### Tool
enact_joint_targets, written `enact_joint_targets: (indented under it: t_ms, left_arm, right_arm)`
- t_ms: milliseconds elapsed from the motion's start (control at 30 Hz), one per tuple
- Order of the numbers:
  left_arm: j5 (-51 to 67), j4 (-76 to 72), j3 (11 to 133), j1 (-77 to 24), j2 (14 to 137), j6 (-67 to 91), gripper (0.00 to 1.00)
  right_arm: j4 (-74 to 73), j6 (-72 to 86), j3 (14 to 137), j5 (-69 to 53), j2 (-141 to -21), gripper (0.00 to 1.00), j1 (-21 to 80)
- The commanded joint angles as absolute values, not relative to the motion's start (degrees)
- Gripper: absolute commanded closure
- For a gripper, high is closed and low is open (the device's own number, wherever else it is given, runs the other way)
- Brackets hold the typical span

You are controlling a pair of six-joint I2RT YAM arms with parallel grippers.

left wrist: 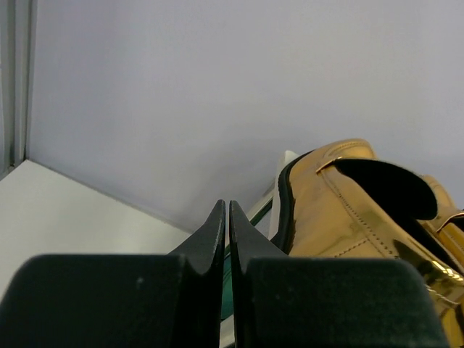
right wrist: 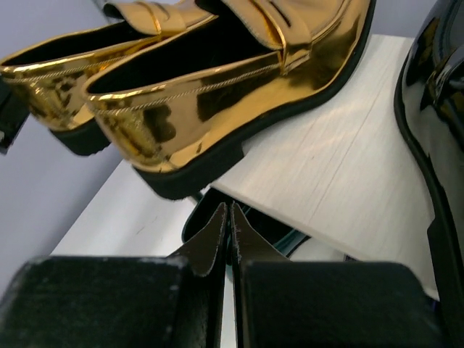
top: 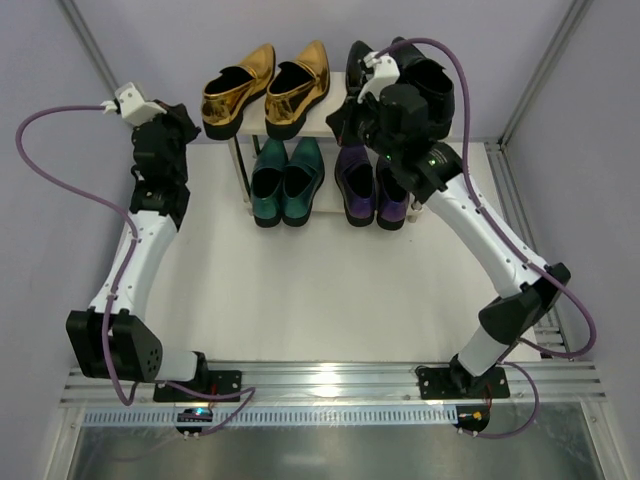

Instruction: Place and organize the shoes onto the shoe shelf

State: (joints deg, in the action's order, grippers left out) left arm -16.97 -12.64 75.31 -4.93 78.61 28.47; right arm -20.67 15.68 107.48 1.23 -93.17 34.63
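Observation:
The shoe shelf (top: 327, 117) stands at the back of the table. A gold pair (top: 265, 88) sits on the left of its top board, and the black pair (top: 432, 78) on the right is partly covered by my right arm. On the lower tier are the teal pair (top: 287, 182) and the purple pair (top: 370, 186). My left gripper (left wrist: 225, 209) is shut and empty, hovering just left of a gold shoe (left wrist: 348, 210). My right gripper (right wrist: 227, 212) is also shut and empty, in front of the top board (right wrist: 348, 174), between the gold heels (right wrist: 174, 123) and a black shoe (right wrist: 435, 109).
A grey wall rises right behind the shelf. Metal frame posts (top: 530, 80) stand at the back corners. The white tabletop (top: 300, 290) stretches from the shelf to the arm bases at the near rail (top: 330, 380). Purple cables (top: 60, 170) loop beside both arms.

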Motion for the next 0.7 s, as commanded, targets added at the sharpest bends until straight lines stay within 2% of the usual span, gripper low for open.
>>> enact_joint_targets:
  t_ms: [0,300,667]
  left_arm:
    - [-13.7,-15.7,77.1,-4.3,79.9,28.7,1.00]
    - [-10.6,-17.3,77.5,-3.2,83.1,31.4,0.99]
    - [-2.3,-20.0,78.4,-3.3,85.7,38.6,1.00]
  right_arm:
    - [-23.5,16.7,116.2,9.0,-97.1,0.96,34.8]
    - [-30.8,16.5,131.6,10.5,-109.8,0.96,34.8]
    - [-31.0,16.7,132.7,11.5,-114.3,0.96,34.8]
